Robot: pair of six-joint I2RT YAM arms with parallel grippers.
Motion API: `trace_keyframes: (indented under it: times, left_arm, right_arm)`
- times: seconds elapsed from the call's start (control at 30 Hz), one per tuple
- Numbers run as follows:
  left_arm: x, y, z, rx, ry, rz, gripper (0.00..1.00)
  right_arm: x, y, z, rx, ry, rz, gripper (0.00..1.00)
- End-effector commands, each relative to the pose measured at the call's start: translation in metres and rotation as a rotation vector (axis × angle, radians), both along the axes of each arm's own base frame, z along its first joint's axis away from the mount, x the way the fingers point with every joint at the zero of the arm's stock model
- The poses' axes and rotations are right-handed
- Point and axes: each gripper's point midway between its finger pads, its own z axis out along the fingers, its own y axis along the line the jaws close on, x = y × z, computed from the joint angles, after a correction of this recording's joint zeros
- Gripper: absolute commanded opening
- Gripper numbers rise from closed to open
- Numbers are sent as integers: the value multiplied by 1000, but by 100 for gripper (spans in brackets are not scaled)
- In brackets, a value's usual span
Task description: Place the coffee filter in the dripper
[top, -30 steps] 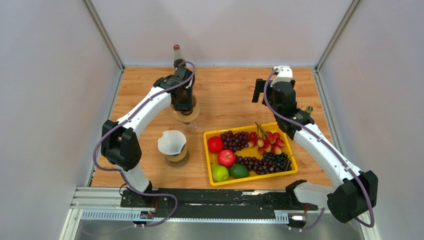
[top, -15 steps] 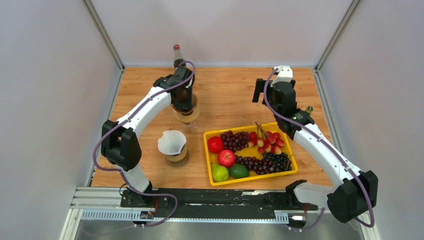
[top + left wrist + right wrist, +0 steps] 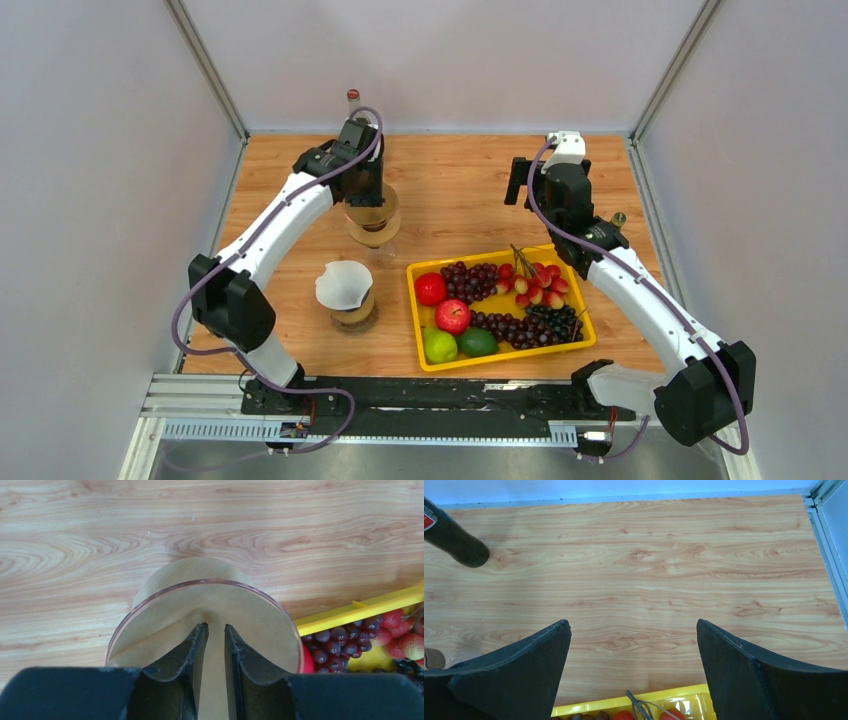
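Hovering over the glass dripper (image 3: 373, 236) at the upper centre-left of the overhead view, the left gripper (image 3: 215, 627) pointed down at a slant into its mouth. The brown coffee filter (image 3: 250, 625) lay inside the dripper's pinkish rim, filling the lower middle of the left wrist view, with its far edge standing a little above the glass. The two fingers stood close together with a narrow slit between them and tan paper showing through. Whether they pinched a fold of the paper or merely hung over it, I could not tell.

The right gripper (image 3: 632, 625) was spread wide and held nothing. It was over bare wood at the upper right of the overhead view, beyond the yellow tray (image 3: 415, 310) of fruit.

As a judgement, the main work looked done: the filter appeared seated in the dripper, not draped beside it. What seemed left was to let go if the paper was held, lift the arm away without dragging the cone up, and check that it sat evenly.

Lower in the overhead view, well apart, a white paper cone (image 3: 343, 283) sat in another vessel. A bottle (image 3: 352, 97) peeked out behind the left arm.
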Motion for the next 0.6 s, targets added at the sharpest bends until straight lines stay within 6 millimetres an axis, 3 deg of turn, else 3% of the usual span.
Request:
trace_keyframes:
  times: [0.0, 0.23, 0.3, 0.33, 0.4, 0.57]
  left_arm:
    - [3, -1, 54, -35, -133, -6, 31]
    - [0, 1, 132, -120, -342, -20, 51]
    - [-4, 5, 157, -146, -422, -17, 66]
    - [-6, 9, 174, -165, -476, -9, 81]
    - [-7, 23, 192, -150, -555, 41, 97]
    - [2, 81, 197, -29, -628, 257, 100]
  right_arm:
    - [1, -5, 16, 15, -52, -17, 100]
    - [1, -7, 21, 34, -62, -33, 100]
    - [0, -9, 23, 42, -69, -47, 100]
    - [0, -10, 24, 46, -71, -57, 100]
    - [-1, -15, 28, 60, -82, -85, 100]
    - [-2, -32, 33, 84, -104, -183, 100]
